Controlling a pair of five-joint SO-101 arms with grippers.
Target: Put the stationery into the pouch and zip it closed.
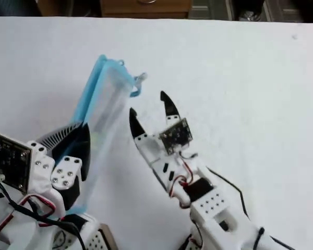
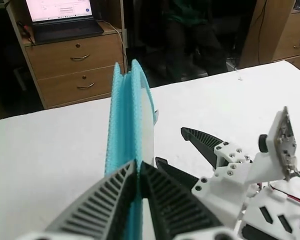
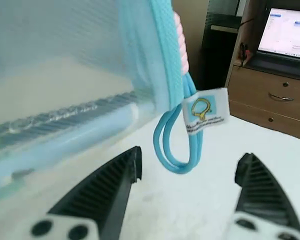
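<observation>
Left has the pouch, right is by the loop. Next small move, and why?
Probably ease the right gripper forward and close on the loop. The left gripper clamps the pouch at its other end, holding it on edge, and the loop hangs just ahead of the open right gripper, ready for a zip pull.

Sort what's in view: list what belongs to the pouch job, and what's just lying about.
Job: pouch, clamped in the left gripper; its blue loop; right gripper, open beside the loop.
Lying about: laptop and wooden drawers behind the table.
</observation>
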